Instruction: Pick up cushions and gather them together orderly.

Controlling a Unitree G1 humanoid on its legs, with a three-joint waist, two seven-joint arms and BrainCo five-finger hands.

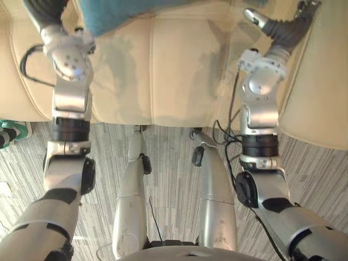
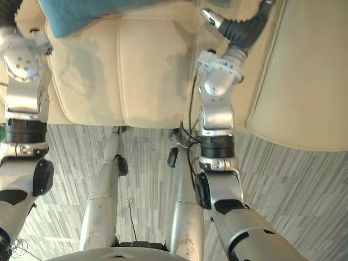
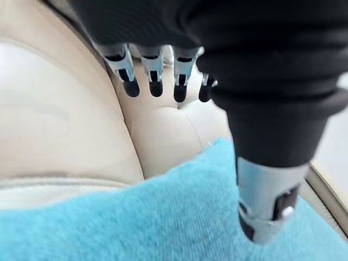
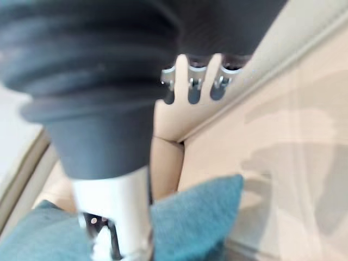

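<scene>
Cushion (image 3: pixel 163 217) | teal, fuzzy pile | pointed corner | on cream sofa (image 1: pixel 163 70)

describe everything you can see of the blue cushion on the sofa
The cushion is teal-blue with a fuzzy, towel-like cover and one pointed corner. It lies on the cream leather-look sofa, back near the seat crease. The left robot hand and right robot hand hang over it with straight fingers, thumbs above the fabric; contact cannot be told.
</scene>
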